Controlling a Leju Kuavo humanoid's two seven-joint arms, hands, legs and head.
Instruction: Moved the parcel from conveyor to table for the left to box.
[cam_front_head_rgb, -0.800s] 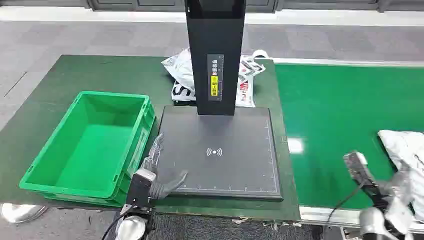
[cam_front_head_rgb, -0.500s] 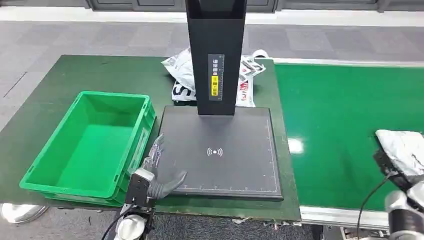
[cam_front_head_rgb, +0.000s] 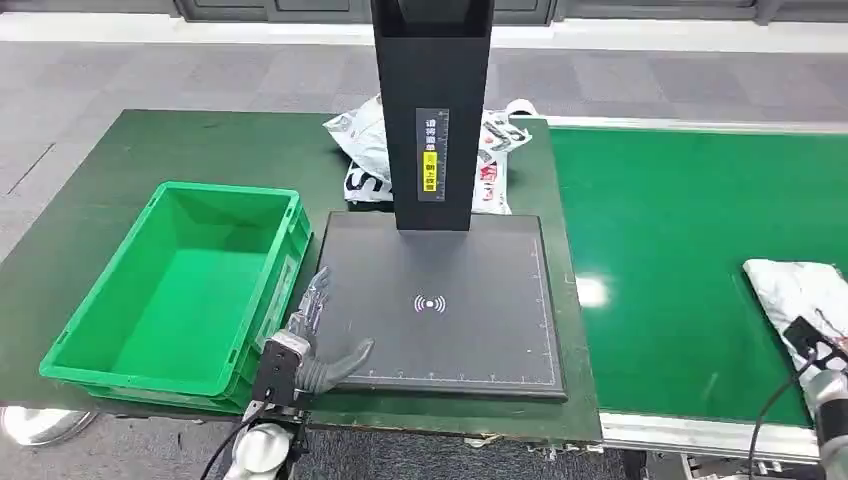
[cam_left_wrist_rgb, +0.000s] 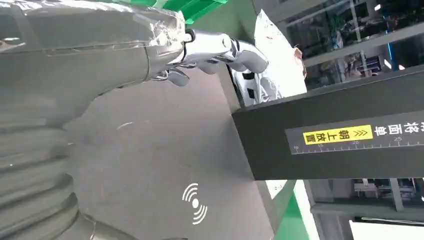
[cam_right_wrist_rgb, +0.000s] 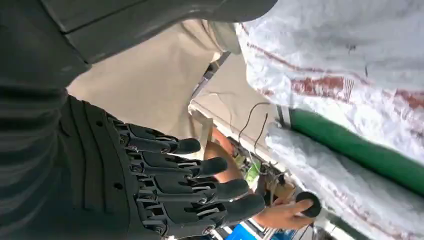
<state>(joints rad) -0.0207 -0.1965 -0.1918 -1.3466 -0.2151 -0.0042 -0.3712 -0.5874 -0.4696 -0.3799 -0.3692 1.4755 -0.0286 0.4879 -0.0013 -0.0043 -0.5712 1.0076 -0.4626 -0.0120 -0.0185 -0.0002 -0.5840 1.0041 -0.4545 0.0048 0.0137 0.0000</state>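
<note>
A white crumpled parcel (cam_front_head_rgb: 795, 290) lies on the green conveyor (cam_front_head_rgb: 680, 250) at its right edge. My right wrist (cam_front_head_rgb: 815, 350) sits just in front of the parcel at the picture's lower right. In the right wrist view my right hand (cam_right_wrist_rgb: 170, 190) has its dark fingers stretched out and apart, holding nothing, beside the parcel (cam_right_wrist_rgb: 345, 45). My left hand (cam_front_head_rgb: 310, 345) rests with spread fingers on the near left corner of the black scanner pad (cam_front_head_rgb: 440, 300), next to the green crate (cam_front_head_rgb: 170, 290), and holds nothing. The left wrist view shows this hand (cam_left_wrist_rgb: 210, 50) over the pad.
A black column (cam_front_head_rgb: 430, 110) rises from the pad's far side, with printed white bags (cam_front_head_rgb: 362, 150) on the dark green table (cam_front_head_rgb: 150, 150) behind it. A person's hand (cam_right_wrist_rgb: 280, 215) holds a small black object beyond the conveyor's edge.
My right arm has drawn back to the right and down, away from the middle of the belt, uncovering the parcel. The left hand has stayed in place.
</note>
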